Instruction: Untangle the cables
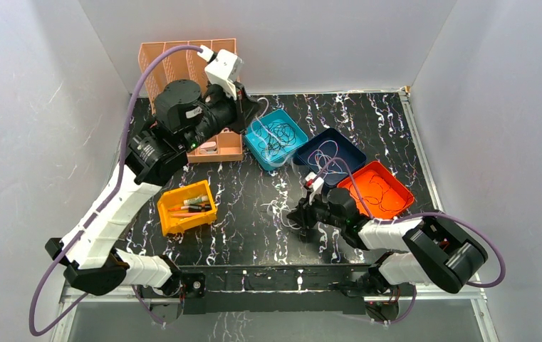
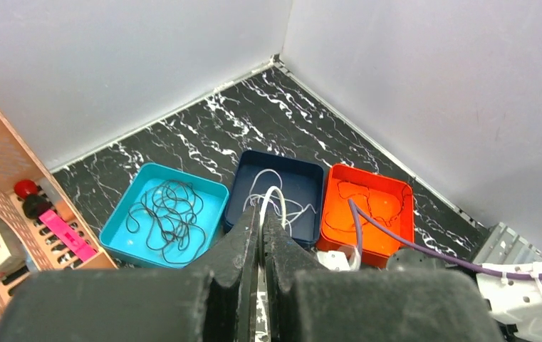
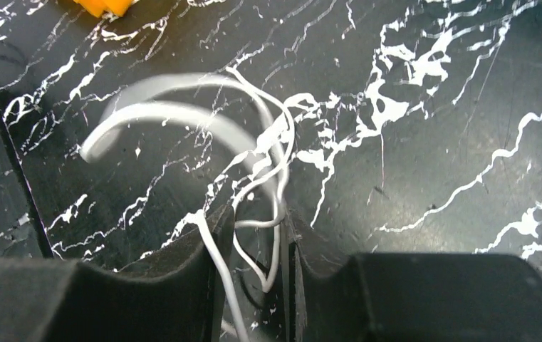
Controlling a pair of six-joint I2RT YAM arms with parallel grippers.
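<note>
A black cable [image 1: 282, 135] [image 2: 168, 217] lies in curly loops in the teal tray [image 1: 262, 153]. White cable [image 2: 293, 206] rests in the navy tray [image 1: 350, 146], and a thin dark cable [image 2: 371, 203] in the orange tray [image 1: 396, 182]. My left gripper [image 1: 253, 114] [image 2: 262, 214] hangs above the teal tray, shut, with a white cable loop [image 2: 275, 194] coming out of its tips. My right gripper [image 1: 303, 214] [image 3: 257, 214] is low over the table in front of the navy tray. Its jaws stand apart with thin white cable strands [image 3: 275, 178] looping loosely through the gap.
A yellow bin [image 1: 167, 221] holding pens sits front left. A peach organizer rack [image 1: 175, 60] stands at the back left behind my left arm. White walls close in the back and both sides. A purple arm hose [image 2: 424, 249] crosses over the orange tray.
</note>
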